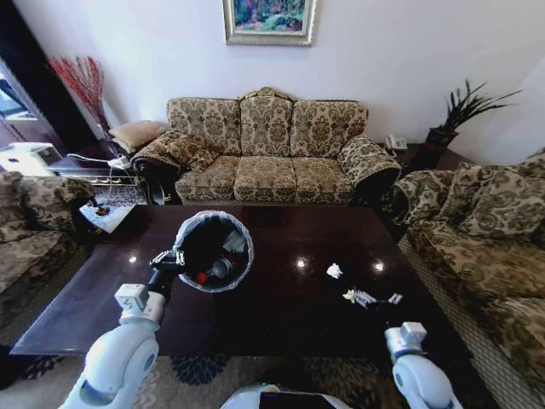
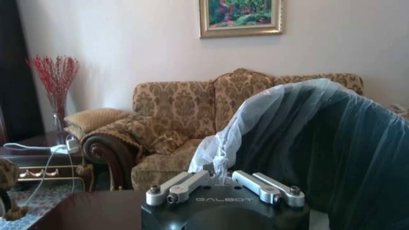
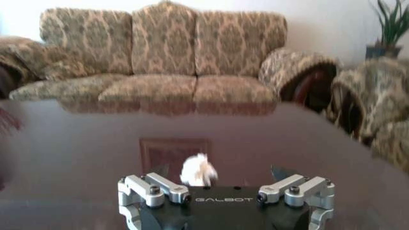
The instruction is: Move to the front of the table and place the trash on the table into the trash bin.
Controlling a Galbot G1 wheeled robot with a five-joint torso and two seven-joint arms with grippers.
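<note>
Trash lies in two places. Some is inside the bin (image 1: 213, 250), where a red cap and bits of wrapper show. The rest sits on the table (image 1: 281, 315): a white paper wad (image 1: 335, 271) near the middle and a small scrap close to it. The left gripper (image 1: 169, 260) is clenched on the bin's bag-covered rim and holds the bin tipped over the table. The right gripper (image 3: 217, 175) hangs low over the table with its fingers spread wide, and the paper wad is just ahead of it. A sofa (image 1: 266, 149) stands behind the table.
</note>
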